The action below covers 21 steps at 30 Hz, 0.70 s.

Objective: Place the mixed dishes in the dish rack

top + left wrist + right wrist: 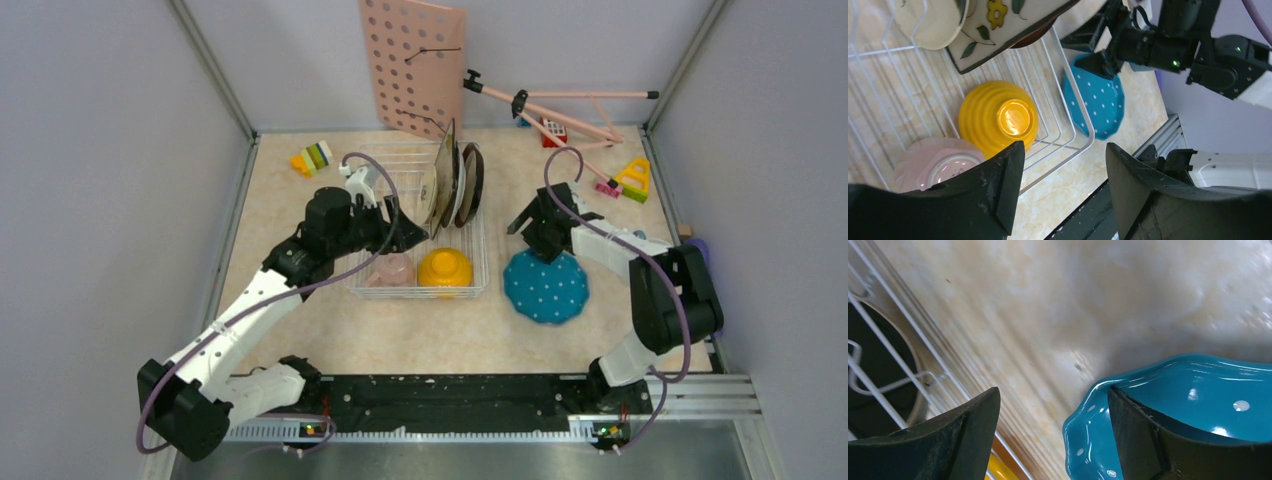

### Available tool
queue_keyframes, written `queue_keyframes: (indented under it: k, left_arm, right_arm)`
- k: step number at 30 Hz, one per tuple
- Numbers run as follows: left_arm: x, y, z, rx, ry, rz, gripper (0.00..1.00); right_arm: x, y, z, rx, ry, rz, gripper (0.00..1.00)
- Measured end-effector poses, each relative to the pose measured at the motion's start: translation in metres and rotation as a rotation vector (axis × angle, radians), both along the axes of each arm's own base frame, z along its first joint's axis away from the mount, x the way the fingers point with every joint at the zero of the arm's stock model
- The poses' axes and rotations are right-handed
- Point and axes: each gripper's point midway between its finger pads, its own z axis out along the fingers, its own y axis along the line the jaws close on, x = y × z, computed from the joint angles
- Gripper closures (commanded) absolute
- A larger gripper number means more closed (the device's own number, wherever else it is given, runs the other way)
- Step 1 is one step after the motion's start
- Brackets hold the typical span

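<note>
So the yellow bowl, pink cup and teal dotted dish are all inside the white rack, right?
No: the teal dotted dish lies on the table beside the rack, as the top view shows; the yellow bowl and pink cup are inside.

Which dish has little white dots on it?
The teal dish, on the table just right of the dish rack, under the right fingers. Inside the rack, the bowl is plain yellow and the cup is pink.
</note>
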Motion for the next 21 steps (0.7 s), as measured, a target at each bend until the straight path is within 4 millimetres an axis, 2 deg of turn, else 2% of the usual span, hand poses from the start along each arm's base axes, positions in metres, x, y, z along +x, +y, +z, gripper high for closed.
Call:
queue_keyframes:
  k: [5,9,14,17,21]
  left_arm:
    - [-0.004,-0.027,0.007,0.017,-0.034,-0.082,0.35]
    - [-0.011,-0.049,-0.002,0.066,-0.068,-0.153,0.35]
    - [-0.025,-0.081,-0.013,0.177,-0.174,-0.276,0.37]
    - [-0.030,-0.100,-0.010,0.237,-0.280,-0.370,0.37]
    - [-0.033,-0.127,-0.004,0.321,-0.410,-0.499,0.37]
  right_arm:
    - [0.041,0.008,0.006,0.066,-0.045,0.002,0.22]
    - [0.049,0.004,0.013,0.062,-0.057,0.018,0.20]
    - [0.026,-0.018,0.036,0.053,-0.083,0.035,0.18]
    - [-0.001,-0.044,0.053,0.027,-0.108,0.009,0.18]
    - [-0.040,-0.073,0.065,-0.023,-0.115,-0.020,0.17]
